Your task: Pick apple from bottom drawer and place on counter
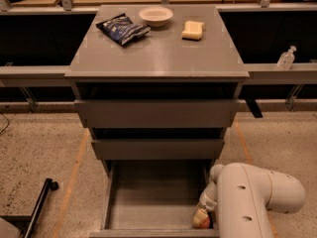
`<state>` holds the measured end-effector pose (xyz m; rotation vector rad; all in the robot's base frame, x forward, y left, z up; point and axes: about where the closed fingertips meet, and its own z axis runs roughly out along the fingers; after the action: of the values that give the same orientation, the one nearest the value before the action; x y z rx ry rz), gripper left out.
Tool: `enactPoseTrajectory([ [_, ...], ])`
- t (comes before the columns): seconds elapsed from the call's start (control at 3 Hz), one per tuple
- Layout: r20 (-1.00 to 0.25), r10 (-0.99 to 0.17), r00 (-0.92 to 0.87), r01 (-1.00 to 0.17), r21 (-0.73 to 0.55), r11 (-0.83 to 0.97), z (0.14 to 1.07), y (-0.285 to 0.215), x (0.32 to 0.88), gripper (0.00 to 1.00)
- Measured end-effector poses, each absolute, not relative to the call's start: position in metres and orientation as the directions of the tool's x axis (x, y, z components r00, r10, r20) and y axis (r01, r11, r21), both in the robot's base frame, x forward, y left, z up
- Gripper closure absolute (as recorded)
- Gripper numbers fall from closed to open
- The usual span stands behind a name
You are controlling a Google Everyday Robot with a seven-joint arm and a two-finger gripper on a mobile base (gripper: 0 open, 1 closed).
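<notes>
The bottom drawer (148,202) of the grey cabinet is pulled open toward me. Its grey floor is bare except at the front right corner, where the reddish-orange apple (201,219) lies. My gripper (206,205) reaches down into that corner from the right and sits right over the apple, hiding its upper part. The thick white arm (257,197) fills the lower right of the view. The counter (158,53) is the flat grey top of the cabinet, higher up in the middle of the view.
On the counter's far side lie a dark snack bag (122,28), a white bowl (155,16) and a pale yellow sponge (192,29). Two upper drawers (157,114) overhang the open one. A clear bottle (287,58) stands on the right ledge. A black bar (39,207) lies on the floor at left.
</notes>
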<state>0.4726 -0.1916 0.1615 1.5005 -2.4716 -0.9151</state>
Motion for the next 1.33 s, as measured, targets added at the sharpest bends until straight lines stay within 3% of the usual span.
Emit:
enactPoseTrajectory([
  [0.67, -0.209, -0.835, -0.509, -0.776, 0.53, 0.341, 0.163, -0.203, 0.479, 1.0],
  [1.0, -0.223, -0.84, -0.495, -0.791, 0.516, 0.329, 0.168, -0.202, 0.481, 0.84],
  [1.33, -0.248, -0.836, -0.49, -0.804, 0.499, 0.323, 0.175, -0.201, 0.484, 0.6],
])
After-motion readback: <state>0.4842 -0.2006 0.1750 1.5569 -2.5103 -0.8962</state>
